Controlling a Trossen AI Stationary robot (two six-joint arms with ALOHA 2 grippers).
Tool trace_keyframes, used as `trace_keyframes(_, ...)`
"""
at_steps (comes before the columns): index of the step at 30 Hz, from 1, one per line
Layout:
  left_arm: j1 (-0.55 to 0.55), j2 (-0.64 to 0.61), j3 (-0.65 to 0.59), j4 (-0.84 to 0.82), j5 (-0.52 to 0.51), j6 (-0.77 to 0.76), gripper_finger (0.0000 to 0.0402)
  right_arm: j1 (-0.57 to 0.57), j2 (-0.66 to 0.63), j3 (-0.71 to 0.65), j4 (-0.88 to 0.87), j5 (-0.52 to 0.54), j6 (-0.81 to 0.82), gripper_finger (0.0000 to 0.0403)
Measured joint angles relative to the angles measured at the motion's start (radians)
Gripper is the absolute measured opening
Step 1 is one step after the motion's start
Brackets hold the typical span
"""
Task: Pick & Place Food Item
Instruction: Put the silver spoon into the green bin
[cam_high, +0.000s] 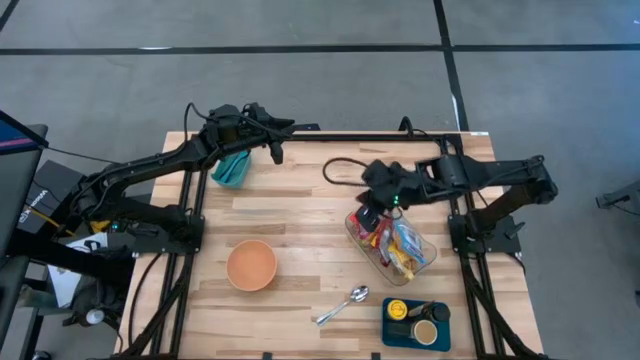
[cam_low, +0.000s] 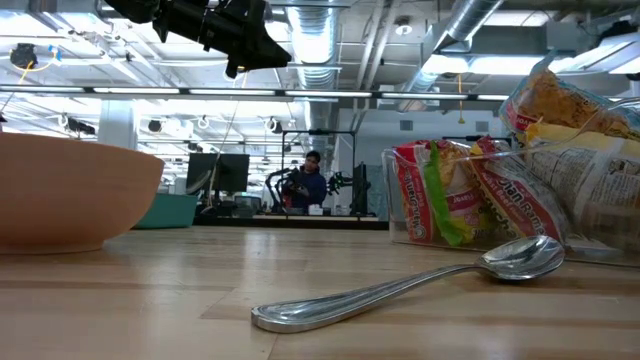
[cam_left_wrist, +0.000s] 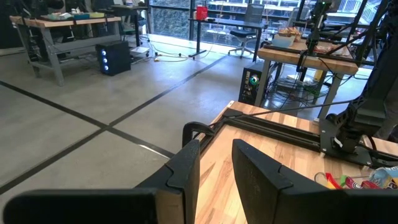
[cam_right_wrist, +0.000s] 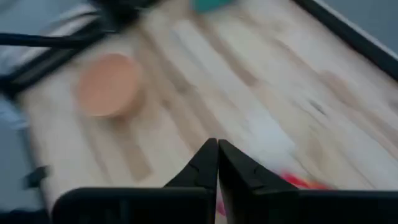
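Observation:
A clear container (cam_high: 392, 243) holds several food packets (cam_low: 470, 190) and stands on the table's right half. My right gripper (cam_high: 366, 214) is shut over the container's far left corner; its fingers meet in the right wrist view (cam_right_wrist: 217, 155), with a red packet (cam_right_wrist: 298, 180) just beyond them. My left gripper (cam_high: 275, 150) is open and empty, held high over the table's far left beside a teal bowl (cam_high: 232, 168). It also shows in the left wrist view (cam_left_wrist: 214, 168) and the low view (cam_low: 240, 65). An orange bowl (cam_high: 251, 265) stands on the table left of the container. My right gripper comes from above at the container's far left corner with its fingers together. The right wrist view is smeared, and I cannot tell whether the fingers touch a packet or the container.
A metal spoon (cam_high: 343, 305) lies near the front edge between the orange bowl and a blue tray (cam_high: 415, 322) with small jars at the front right. A black cable (cam_high: 340, 170) loops from my right gripper's wrist, above the table. Bare wood lies in the table's middle.

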Motion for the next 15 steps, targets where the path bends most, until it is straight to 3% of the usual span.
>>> trace_keyframes(6,0.000,0.000,0.000,0.000,0.000,0.000,0.0090,-0.068,0.000,0.000,0.139,-0.296,-0.246,0.0002)
trace_keyframes(15,0.000,0.000,0.000,0.000,0.000,0.000,0.0090,-0.138,0.000,0.000,-0.004,-0.557,-0.509,0.0001)
